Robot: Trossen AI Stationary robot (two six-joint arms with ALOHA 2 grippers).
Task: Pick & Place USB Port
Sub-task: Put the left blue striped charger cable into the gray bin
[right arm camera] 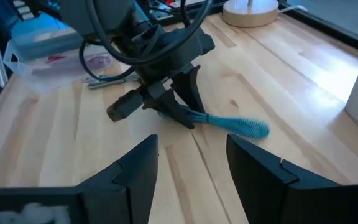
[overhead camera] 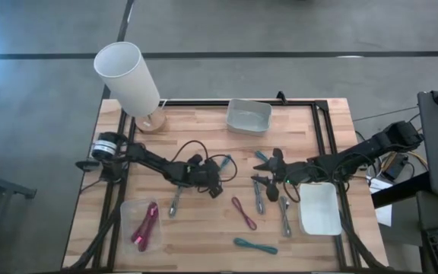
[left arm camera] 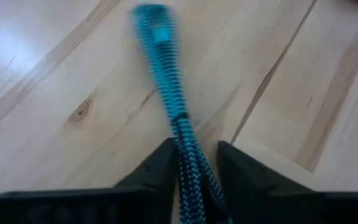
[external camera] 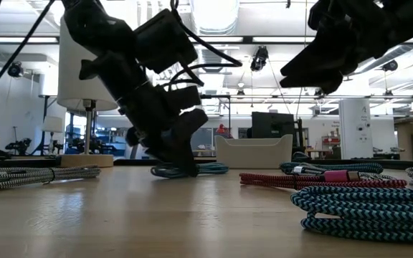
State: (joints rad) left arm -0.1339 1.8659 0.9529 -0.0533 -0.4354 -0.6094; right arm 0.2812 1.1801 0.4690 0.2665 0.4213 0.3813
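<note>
Left gripper (overhead camera: pixel 220 169): low over the middle of the worktop (overhead camera: pixel 204 228), jaws closing on one end of the blue cable (overhead camera: pixel 224 162); in the left wrist view the fingers (left arm camera: pixel 160 168) stand on either side of the braid.
Blue cable: bundled, lying flat on the wood, its free end pointing away from the left gripper toward the far side; the right wrist view shows it (right arm camera: pixel 232 123) sticking out past the jaws.
Right gripper (overhead camera: pixel 274 161): hovering above the worktop just right of centre, jaws apart, holding nothing; near the blue cable but not touching it.
Other cables: a teal one (overhead camera: pixel 255 245) at the near edge, a red one (overhead camera: pixel 243 212) in the middle, grey ones (overhead camera: pixel 258 195) under the right arm, another grey one (overhead camera: pixel 175 204) beside the left arm.
Near-left tub (overhead camera: pixel 130 209): clear plastic, with a pink cable (overhead camera: pixel 144 226) inside.
Far tub (overhead camera: pixel 249 116): opaque grey, at the far edge, centre.
Lid (overhead camera: pixel 321 209): white, flat, near-right, beside the right arm.
Lamp (overhead camera: pixel 130 76): white shade on a round wooden base, far-left corner.
</note>
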